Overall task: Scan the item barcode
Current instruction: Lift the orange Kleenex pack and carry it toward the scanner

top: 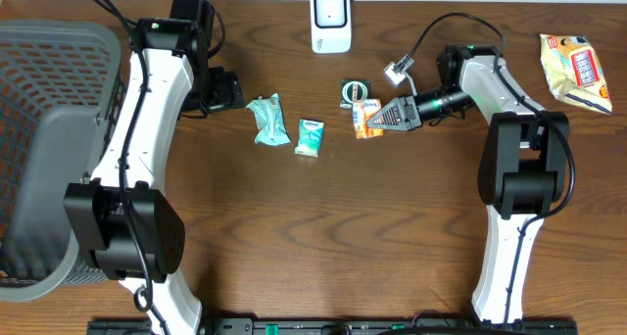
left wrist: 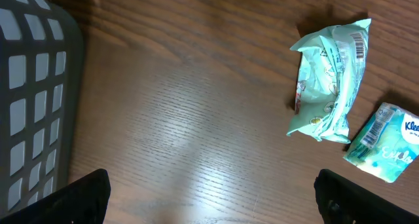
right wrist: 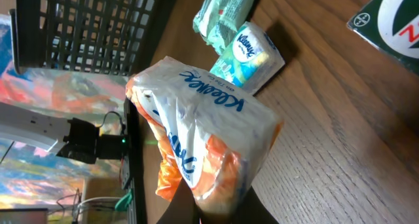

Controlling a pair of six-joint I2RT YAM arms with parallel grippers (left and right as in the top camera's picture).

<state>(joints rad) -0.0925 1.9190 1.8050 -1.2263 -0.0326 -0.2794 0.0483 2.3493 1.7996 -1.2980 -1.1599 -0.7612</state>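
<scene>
The right gripper (top: 385, 117) is clamping a crinkly orange-and-white plastic tissue pack (top: 366, 119) near the boxy white scanner (top: 330, 20); the left gripper (top: 227, 90) is hovering over the grained wooden table (top: 392, 227), jaws wide apart

A dark brown, wood-grained tabletop (top: 323, 237) fills the view, with a pale sheen of light (left wrist: 190, 165) on its boards and a grey mesh basket (top: 59, 61) at its left edge.
</scene>
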